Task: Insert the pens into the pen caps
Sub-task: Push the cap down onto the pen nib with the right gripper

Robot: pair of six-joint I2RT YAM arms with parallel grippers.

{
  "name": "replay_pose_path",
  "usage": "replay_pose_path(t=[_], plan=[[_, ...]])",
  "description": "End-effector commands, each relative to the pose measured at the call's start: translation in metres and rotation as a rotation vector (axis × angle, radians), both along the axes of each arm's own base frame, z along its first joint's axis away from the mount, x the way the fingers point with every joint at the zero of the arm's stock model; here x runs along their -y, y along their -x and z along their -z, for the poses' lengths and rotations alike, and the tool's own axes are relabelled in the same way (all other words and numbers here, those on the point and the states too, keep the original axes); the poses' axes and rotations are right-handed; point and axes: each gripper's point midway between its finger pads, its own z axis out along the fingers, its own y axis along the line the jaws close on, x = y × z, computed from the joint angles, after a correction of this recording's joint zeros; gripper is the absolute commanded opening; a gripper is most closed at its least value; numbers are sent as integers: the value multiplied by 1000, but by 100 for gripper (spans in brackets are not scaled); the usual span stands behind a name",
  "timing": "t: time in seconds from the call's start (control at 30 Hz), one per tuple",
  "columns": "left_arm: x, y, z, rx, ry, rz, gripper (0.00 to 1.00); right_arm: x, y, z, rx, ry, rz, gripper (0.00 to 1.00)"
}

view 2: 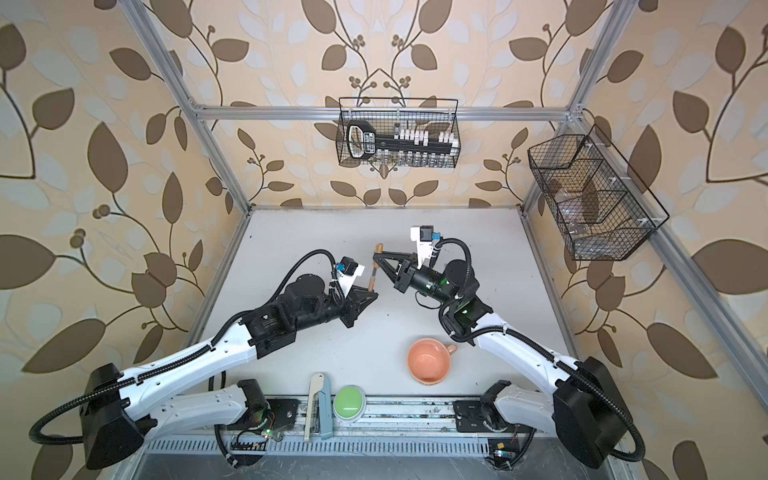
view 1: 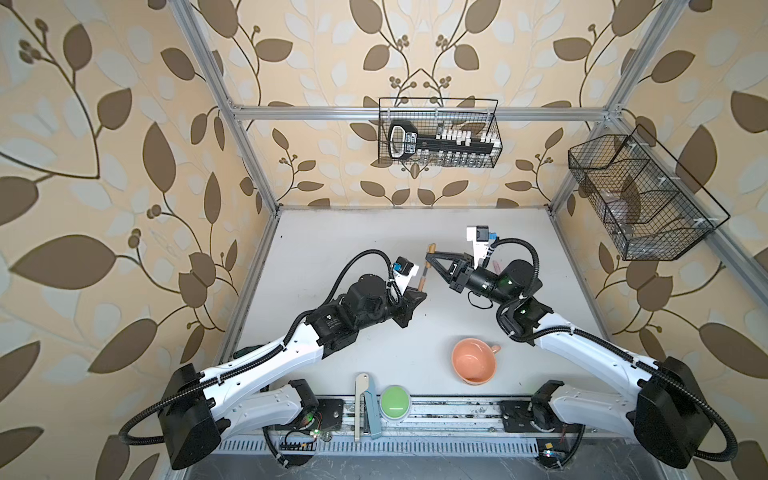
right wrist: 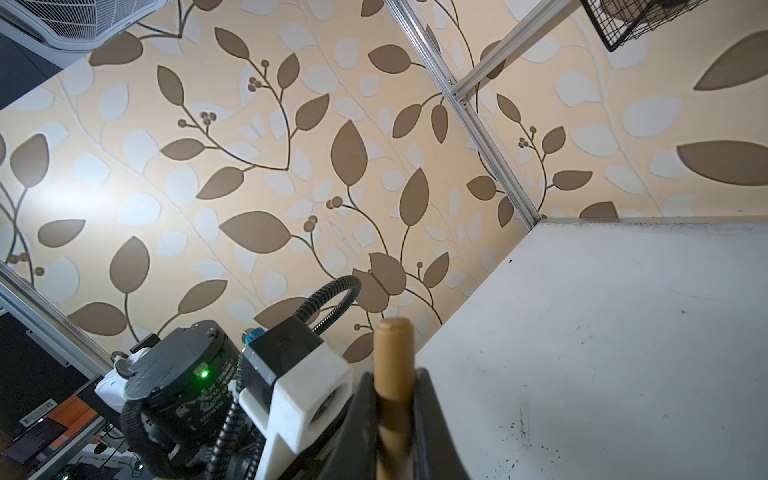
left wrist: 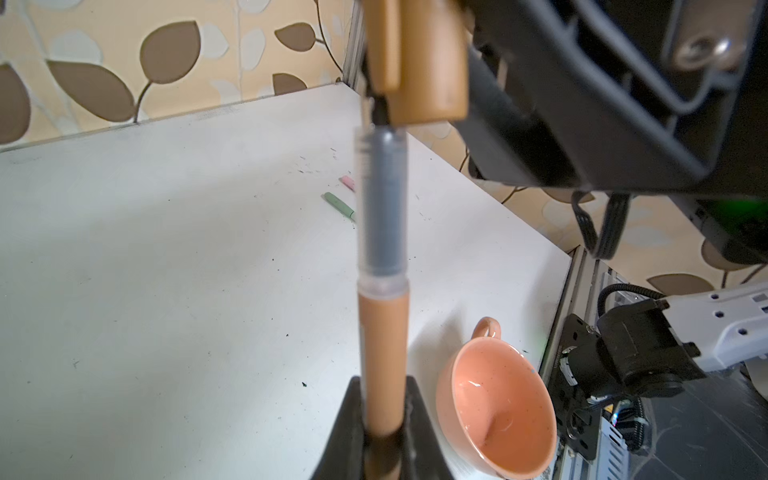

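Note:
My left gripper [left wrist: 384, 415] is shut on the tan-brown pen [left wrist: 382, 353]. The pen's grey front end [left wrist: 384, 208] points up at the tan-brown pen cap [left wrist: 419, 62]. The dark tip sits at the rim of the cap's open end; I cannot tell whether it is inside. My right gripper [right wrist: 395, 399] is shut on that cap [right wrist: 394, 353]. In both top views the pen [view 1: 423, 279] [view 2: 372, 279] and cap [view 1: 431, 248] [view 2: 379, 248] line up above the table's middle, between the left gripper [view 1: 422, 293] and right gripper [view 1: 430, 258]. A pale pink piece [left wrist: 348, 183] and a green piece [left wrist: 340, 205] lie on the table, partly hidden by the pen.
A peach cup [view 1: 473, 361] stands upright near the front of the white table [view 1: 332, 232]. A green button [view 1: 395, 401] and a pale flat tool [view 1: 361, 399] sit at the front rail. Wire baskets hang on the back wall [view 1: 438, 133] and the right wall [view 1: 640, 195].

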Motion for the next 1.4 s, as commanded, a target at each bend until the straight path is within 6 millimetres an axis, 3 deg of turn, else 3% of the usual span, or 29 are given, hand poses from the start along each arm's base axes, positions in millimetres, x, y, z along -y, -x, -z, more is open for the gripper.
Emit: replay_pose_path(t=[0.0,0.1,0.27,0.7,1.37], plan=[[8,6,-37,77,98,47,0,1,-5,-22,57,24,15,0],[8,7,-34,71,92,49,0,3,-9,-30,72,23,23,0],[6,8,-37,83,96,49,0,7,-16,-24,53,24,33,0],[7,4,-33,84,77,41,0,-2,4,-22,47,4,-38,0],[8,7,-43,103,97,58,0,-2,0,-3,11,40,-22,0]])
